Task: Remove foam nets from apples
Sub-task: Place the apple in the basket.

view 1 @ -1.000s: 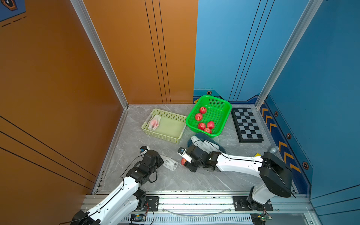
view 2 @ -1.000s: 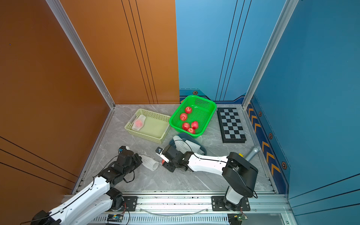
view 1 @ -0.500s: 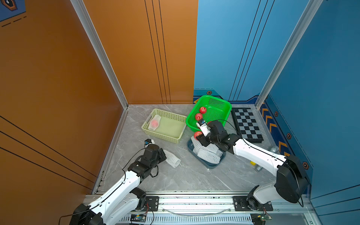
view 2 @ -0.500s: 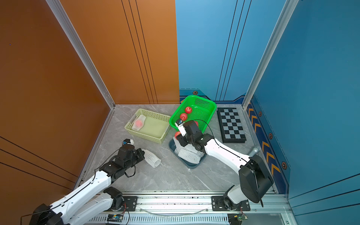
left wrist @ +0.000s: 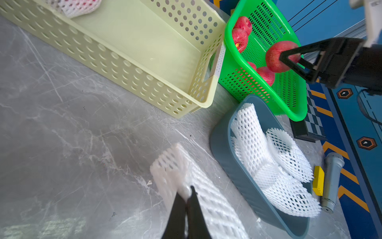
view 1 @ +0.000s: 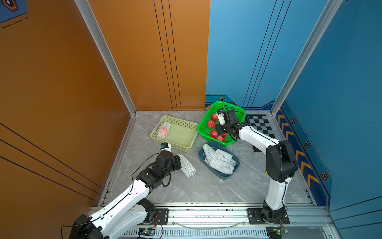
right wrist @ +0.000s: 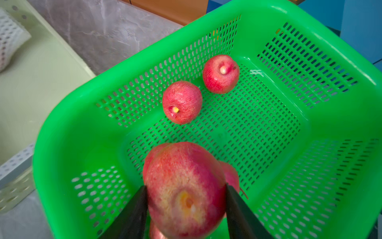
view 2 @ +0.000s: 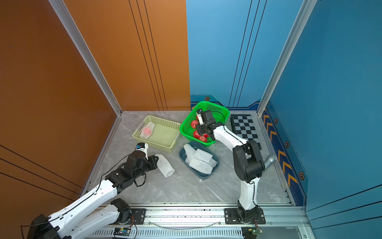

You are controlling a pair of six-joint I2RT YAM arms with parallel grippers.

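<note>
Pinching one end of an empty white foam net [left wrist: 217, 202] with the left fingers [left wrist: 178, 209], pressed tight together on the mesh, at about 8 o'clock on the grey desk [view 1: 196, 190]. Squeezing a bare red apple [right wrist: 184, 186] between the right fingers [right wrist: 140, 200], spread just as wide as the apple, up over the green basket [right wrist: 62, 115] at 1 o'clock. Down in that basket, five more bare apples [right wrist: 182, 102]. At 11 o'clock, a pale yellow basket [view 1: 175, 146] with one netted apple [view 1: 164, 130] tucked in its 10 o'clock corner. Near the middle of the desk, a blue-grey tub [left wrist: 227, 165] holding a heap of empty foam nets [left wrist: 268, 165]. At 2 o'clock, a black-and-white checkerboard [view 1: 258, 121].
</note>
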